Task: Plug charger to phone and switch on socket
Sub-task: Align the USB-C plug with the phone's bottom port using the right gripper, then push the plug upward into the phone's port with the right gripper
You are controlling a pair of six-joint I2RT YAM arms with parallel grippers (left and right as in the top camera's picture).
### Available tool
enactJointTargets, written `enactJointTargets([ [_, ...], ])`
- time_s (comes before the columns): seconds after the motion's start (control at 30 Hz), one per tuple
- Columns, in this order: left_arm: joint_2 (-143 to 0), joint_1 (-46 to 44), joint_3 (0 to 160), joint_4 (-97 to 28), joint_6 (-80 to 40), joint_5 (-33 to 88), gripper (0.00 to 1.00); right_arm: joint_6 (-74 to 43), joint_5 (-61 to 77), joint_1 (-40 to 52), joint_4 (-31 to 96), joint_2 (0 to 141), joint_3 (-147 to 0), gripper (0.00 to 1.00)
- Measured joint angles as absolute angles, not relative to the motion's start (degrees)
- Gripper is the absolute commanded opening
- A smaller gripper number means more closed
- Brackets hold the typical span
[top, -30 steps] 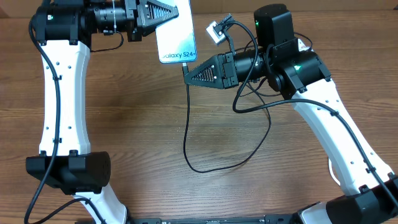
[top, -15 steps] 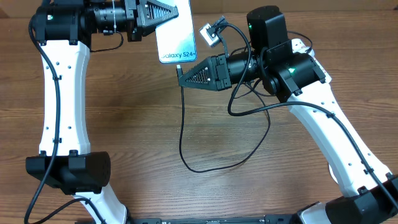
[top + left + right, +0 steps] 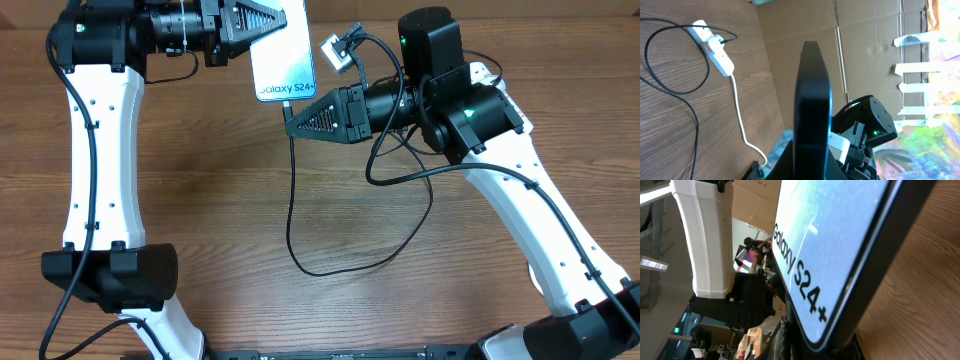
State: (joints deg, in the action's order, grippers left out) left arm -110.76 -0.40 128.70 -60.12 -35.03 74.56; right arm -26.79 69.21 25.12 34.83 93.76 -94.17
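- Black right gripper has slid left beneath the bottom edge of the slim blue-screened phone.
- The long thin black charger cable hanging from it shifted left too.

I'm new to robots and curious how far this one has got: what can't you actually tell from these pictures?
- Whether the charger tip is in the phone: in the overhead view it is too small to tell; in the right wrist view it is lost in the dark under the phone's edge.
- Whether the socket switch is on or off: it is too small in the left wrist view and hidden behind the right arm in the overhead view.
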Motion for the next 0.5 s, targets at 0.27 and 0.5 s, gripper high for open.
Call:
enactJointTargets([
  [0.27,-110.76,-0.4,128.7,-60.07,-35.0,74.59,0.04,-26.98,69.21,25.12,34.06,93.76,-94.17,0.04],
  [0.5,-110.76,-0.38,128.7,-59.99,-35.0,74.59,0.04,-26.98,69.08,25.12,34.0,93.76,-94.17,0.04],
])
